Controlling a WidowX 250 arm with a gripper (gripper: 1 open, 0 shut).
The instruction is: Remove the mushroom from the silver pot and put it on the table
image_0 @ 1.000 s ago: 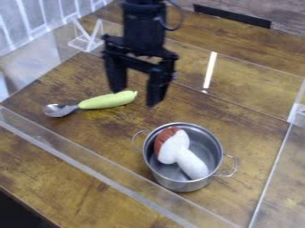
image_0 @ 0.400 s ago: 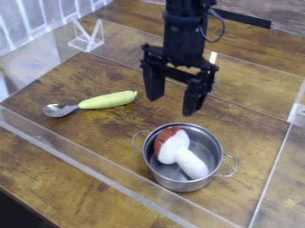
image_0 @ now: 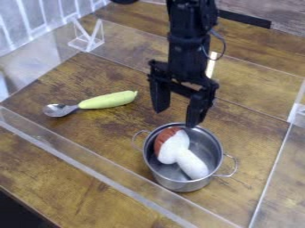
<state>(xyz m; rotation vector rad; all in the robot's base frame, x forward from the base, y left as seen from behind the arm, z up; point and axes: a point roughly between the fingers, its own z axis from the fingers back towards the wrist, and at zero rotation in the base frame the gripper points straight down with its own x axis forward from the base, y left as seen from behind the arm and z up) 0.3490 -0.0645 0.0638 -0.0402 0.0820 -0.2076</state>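
While lying in the silver pot, the mushroom is sitting just below the hand, whose fingers are spreading wide.

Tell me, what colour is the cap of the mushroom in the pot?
Reddish-brown; the mushroom has a white stem. It shows best in the only camera view.

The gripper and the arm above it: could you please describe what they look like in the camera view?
The gripper is black throughout, with two long, flat, bar-like fingers hanging from a boxy black wrist block. Above it rises a slim, dark arm of stacked blocky segments. A thin dark cable runs down its right side. No markings or labels are legible at this resolution.
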